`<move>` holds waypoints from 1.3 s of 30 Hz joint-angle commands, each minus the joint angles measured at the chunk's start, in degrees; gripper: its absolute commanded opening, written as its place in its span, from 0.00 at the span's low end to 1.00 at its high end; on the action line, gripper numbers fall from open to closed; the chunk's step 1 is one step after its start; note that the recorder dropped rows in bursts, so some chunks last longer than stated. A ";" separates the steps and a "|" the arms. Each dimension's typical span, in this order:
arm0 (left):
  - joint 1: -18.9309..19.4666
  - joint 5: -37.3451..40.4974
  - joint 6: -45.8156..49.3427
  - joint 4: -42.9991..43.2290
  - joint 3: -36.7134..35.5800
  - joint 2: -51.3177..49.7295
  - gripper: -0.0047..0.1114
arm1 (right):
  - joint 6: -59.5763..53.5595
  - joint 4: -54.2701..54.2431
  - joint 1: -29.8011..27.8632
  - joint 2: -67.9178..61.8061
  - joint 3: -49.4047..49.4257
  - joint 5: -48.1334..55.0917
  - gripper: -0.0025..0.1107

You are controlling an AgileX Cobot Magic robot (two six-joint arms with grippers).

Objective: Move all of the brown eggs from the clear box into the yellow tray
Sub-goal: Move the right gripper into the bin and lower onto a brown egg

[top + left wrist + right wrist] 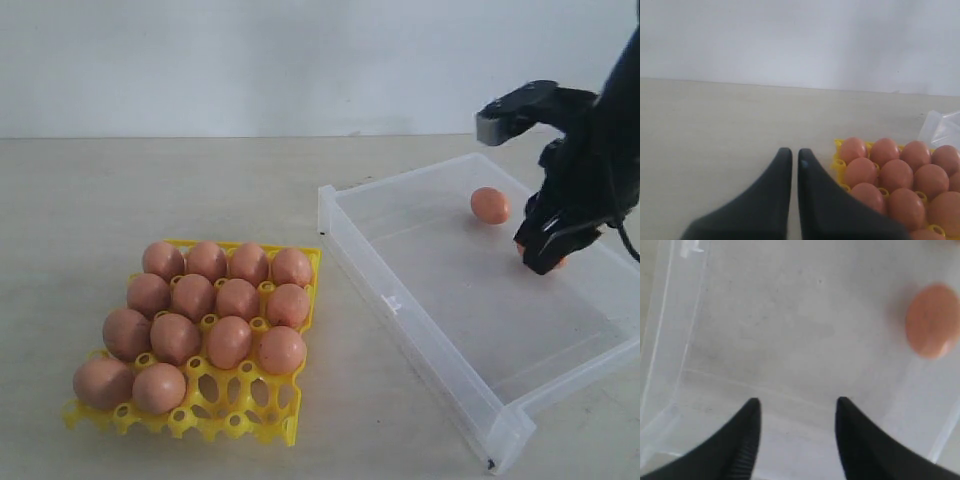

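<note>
R claw (798, 401) open, empty, inside box (450, 285) | egg (931, 321) off to one side of jaws, not between | long axis unclear, blurry | R arm (592, 150) nearer

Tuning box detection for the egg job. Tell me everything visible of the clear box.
The clear box is a shallow rectangular bin of translucent, colourless plastic, with low walls and thicker corner posts. It sits flat on the table, at an angle, right of the yellow tray and apart from it. A small mark shows on its near long wall. One brown egg lies on its floor toward the far end; the right gripper hangs over the floor, jaws open, part-hiding a second egg.
</note>
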State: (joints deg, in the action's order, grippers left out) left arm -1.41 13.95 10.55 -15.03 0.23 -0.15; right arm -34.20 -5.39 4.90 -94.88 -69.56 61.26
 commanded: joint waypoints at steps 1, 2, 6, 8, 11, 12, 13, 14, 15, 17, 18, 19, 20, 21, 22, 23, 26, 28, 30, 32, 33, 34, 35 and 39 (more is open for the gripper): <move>-0.44 -0.62 -0.48 -0.03 -0.23 0.15 0.08 | -5.99 14.06 6.00 -1.90 -0.53 -9.34 0.59; -0.44 -0.62 -0.48 -0.03 -0.23 0.15 0.08 | -3.90 17.87 6.61 -2.81 -0.53 -11.50 0.59; -0.44 -0.62 -0.48 -0.03 -0.23 0.15 0.08 | 8.55 26.97 6.86 -6.78 -0.53 -16.91 0.59; -0.44 -0.62 -0.48 -0.03 -0.23 0.15 0.08 | 12.99 31.36 6.86 -9.18 -0.53 -17.28 0.59; -0.44 -0.62 -0.48 -0.03 -0.23 0.15 0.08 | 13.42 32.01 6.86 -12.07 -0.53 -17.14 0.59; -0.44 -0.62 -0.48 -0.03 -0.23 0.15 0.08 | 13.42 32.01 6.86 -12.93 -0.53 -17.14 0.59; -0.44 -0.62 -0.48 -0.03 -0.23 0.15 0.08 | 13.52 32.01 6.86 -13.67 -0.53 -17.26 0.59; -0.44 -0.62 -0.48 -0.03 -0.23 0.15 0.08 | 13.52 32.01 6.86 -14.17 -0.53 -17.39 0.59; -0.44 -0.62 -0.48 -0.03 -0.23 0.15 0.08 | 13.52 32.01 6.86 -14.45 -0.53 -17.38 0.59; -0.44 -0.62 -0.48 -0.03 -0.23 0.15 0.08 | 13.55 32.28 6.86 -15.10 -0.53 -18.08 0.59; -0.44 -0.62 -0.48 -0.03 -0.23 0.15 0.08 | 13.55 32.53 6.86 -15.34 -0.53 -18.46 0.59; -0.44 -0.62 -0.48 -0.03 -0.23 0.15 0.08 | 13.80 32.98 6.86 -15.69 -0.53 -18.91 0.59; -0.44 -0.62 -0.48 -0.03 -0.23 0.15 0.08 | 13.80 33.12 6.86 -15.93 -0.53 -19.30 0.59; -0.44 -0.62 -0.48 -0.03 -0.23 0.15 0.08 | 13.80 33.27 6.86 -16.33 -0.53 -19.65 0.59; -0.44 -0.62 -0.48 -0.03 -0.23 0.15 0.08 | 14.22 33.89 6.86 -16.52 -0.53 -20.06 0.59; -0.44 -0.62 -0.48 -0.03 -0.23 0.15 0.08 | 14.37 34.62 6.86 -16.76 -0.53 -20.34 0.59; -0.44 -0.62 -0.48 -0.03 -0.23 0.15 0.08 | 16.90 37.75 6.86 -17.13 -0.53 -23.48 0.59; -0.44 -0.62 -0.48 -0.03 -0.23 0.15 0.08 | 20.56 41.29 6.86 -17.22 -0.53 -24.37 0.59; -0.44 -0.62 -0.48 -0.03 -0.23 0.15 0.08 | 24.79 41.89 5.71 -17.22 -0.53 -25.43 0.59; -0.44 -0.62 -0.48 -0.03 -0.23 0.15 0.08 | 27.14 41.73 3.72 -17.22 -0.42 -25.43 0.59; -0.44 -0.62 -0.48 -0.03 -0.23 0.15 0.08 | 27.78 41.28 2.95 -17.22 -0.42 -25.43 0.59; -0.44 -0.62 -0.48 -0.03 -0.23 0.15 0.08 | 28.18 39.89 2.31 -17.22 -0.42 -25.52 0.59; -0.44 -0.62 -0.48 -0.03 -0.23 0.15 0.08 | 28.18 37.60 1.90 -17.22 -0.42 -25.97 0.58; -0.44 -0.62 -0.48 -0.03 -0.23 0.15 0.08 | 28.07 35.91 1.90 -17.22 -0.42 -26.77 0.39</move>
State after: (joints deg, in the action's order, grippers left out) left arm -1.41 13.95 10.55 -15.03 0.23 -0.15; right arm -6.37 32.07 7.07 -112.03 -70.05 34.49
